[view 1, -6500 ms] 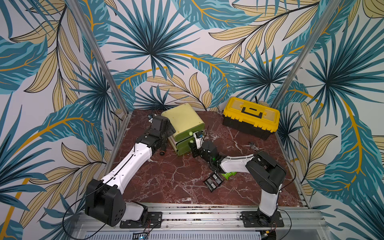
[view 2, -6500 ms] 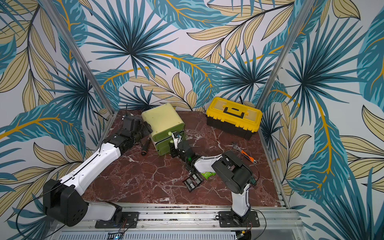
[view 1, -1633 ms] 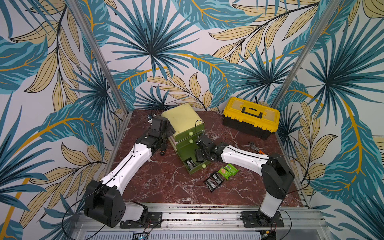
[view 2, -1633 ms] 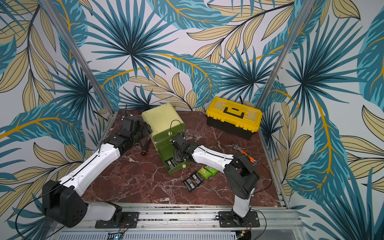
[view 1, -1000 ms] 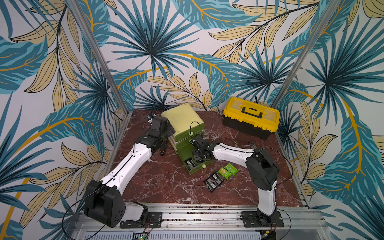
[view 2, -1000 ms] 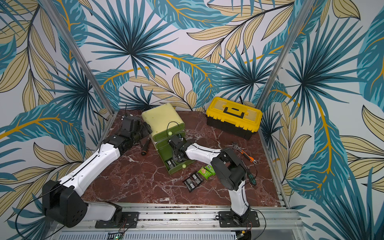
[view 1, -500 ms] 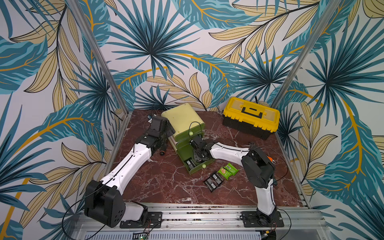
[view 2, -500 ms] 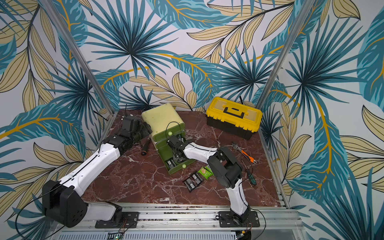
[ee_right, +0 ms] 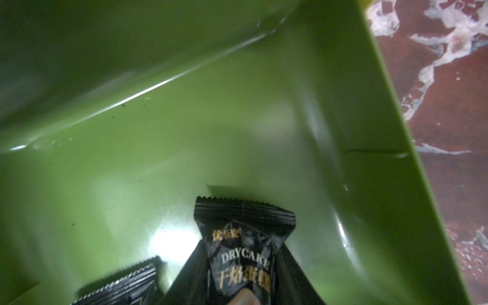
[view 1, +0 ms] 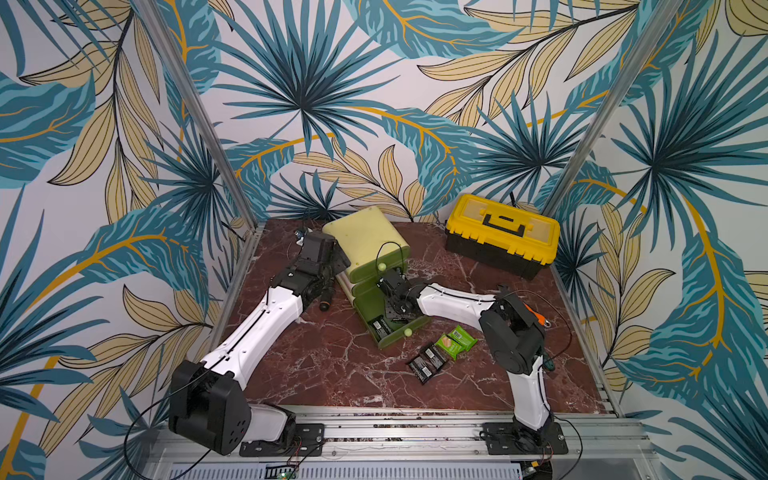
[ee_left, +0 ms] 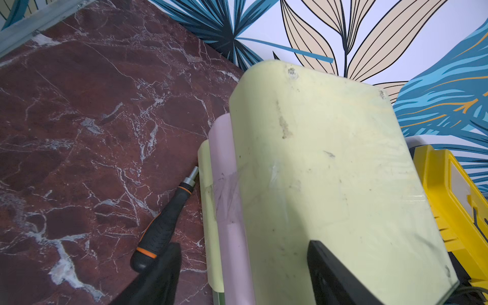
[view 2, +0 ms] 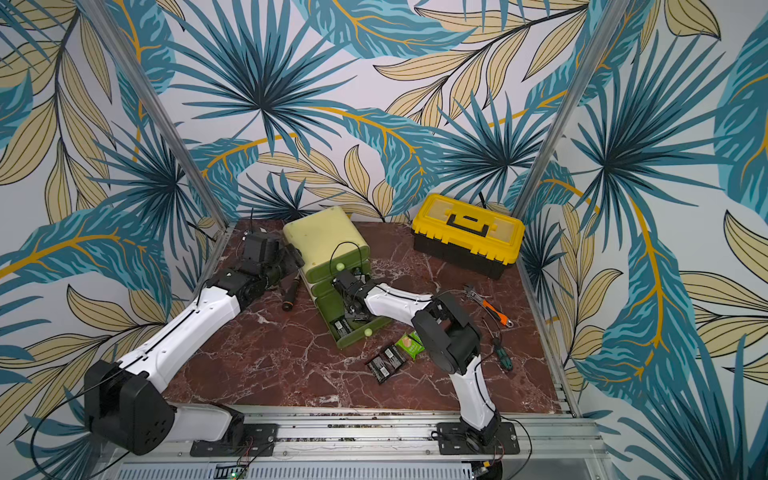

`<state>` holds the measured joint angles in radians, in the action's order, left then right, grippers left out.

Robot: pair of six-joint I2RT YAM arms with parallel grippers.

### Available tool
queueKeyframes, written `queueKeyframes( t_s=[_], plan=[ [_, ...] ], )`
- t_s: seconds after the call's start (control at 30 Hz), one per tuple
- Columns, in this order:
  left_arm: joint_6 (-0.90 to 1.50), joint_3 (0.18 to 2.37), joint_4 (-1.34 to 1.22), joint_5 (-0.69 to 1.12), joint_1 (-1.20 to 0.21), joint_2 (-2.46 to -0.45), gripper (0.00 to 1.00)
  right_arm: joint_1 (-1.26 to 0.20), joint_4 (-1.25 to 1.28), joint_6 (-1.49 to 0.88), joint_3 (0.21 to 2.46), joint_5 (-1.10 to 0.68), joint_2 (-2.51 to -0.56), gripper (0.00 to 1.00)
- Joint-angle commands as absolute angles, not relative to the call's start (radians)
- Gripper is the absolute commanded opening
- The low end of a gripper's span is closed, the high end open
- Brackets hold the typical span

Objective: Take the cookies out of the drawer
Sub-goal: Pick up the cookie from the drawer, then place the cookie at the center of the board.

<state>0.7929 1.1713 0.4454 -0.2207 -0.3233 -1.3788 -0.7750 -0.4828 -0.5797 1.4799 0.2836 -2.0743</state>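
Note:
The green cabinet [view 1: 365,239] has its bottom drawer [view 1: 399,338] pulled open. My right gripper [view 1: 399,316] reaches down into the drawer. In the right wrist view its fingers [ee_right: 295,280] press both sides of a black cookie packet [ee_right: 243,253], and a second black packet [ee_right: 121,285] lies beside it on the drawer floor [ee_right: 184,158]. In both top views a black packet [view 2: 341,326] shows in the drawer. Two black cookies [view 1: 426,363] and two green cookies [view 1: 455,340] lie on the table. My left gripper [ee_left: 245,277] stands open astride the cabinet's [ee_left: 330,171] top edge.
A yellow toolbox [view 1: 503,232] stands at the back right. A black screwdriver [ee_left: 166,221] lies against the cabinet's left side. An orange-handled tool [view 2: 496,311] and a green-handled screwdriver [view 2: 505,361] lie by the right arm's base side.
My right gripper's jaws have closed in on the black packet inside the drawer, and its elbow has swung to the left. The left arm has stayed still.

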Motion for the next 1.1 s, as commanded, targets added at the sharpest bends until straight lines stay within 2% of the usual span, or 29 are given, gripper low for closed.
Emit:
queueKeyframes(
  t_s=[0.0, 0.4, 0.53, 0.9, 1.07],
  plan=[
    [0.772, 1.169, 0.480, -0.201, -0.318, -1.374, 0.80, -0.775, -0.485, -0.583, 1.471, 0.288, -2.024, 0.41],
    [0.776, 1.162, 0.479, -0.204, -0.318, -1.374, 0.80, -0.776, -0.380, -0.575, 1.338, 0.293, -1.818, 0.41],
    [0.776, 1.164, 0.478, -0.204, -0.319, -1.373, 0.80, -0.798, -0.327, -0.496, 1.286, 0.292, -1.734, 0.40],
    [0.781, 1.163, 0.468, -0.194, -0.318, -1.382, 0.80, -1.012, -0.177, -0.187, 0.931, 0.239, -1.402, 0.38],
    [0.782, 1.159, 0.466, -0.191, -0.318, -1.382, 0.80, -1.081, -0.173, -0.147, 0.790, 0.172, -1.343, 0.38]
  ],
)
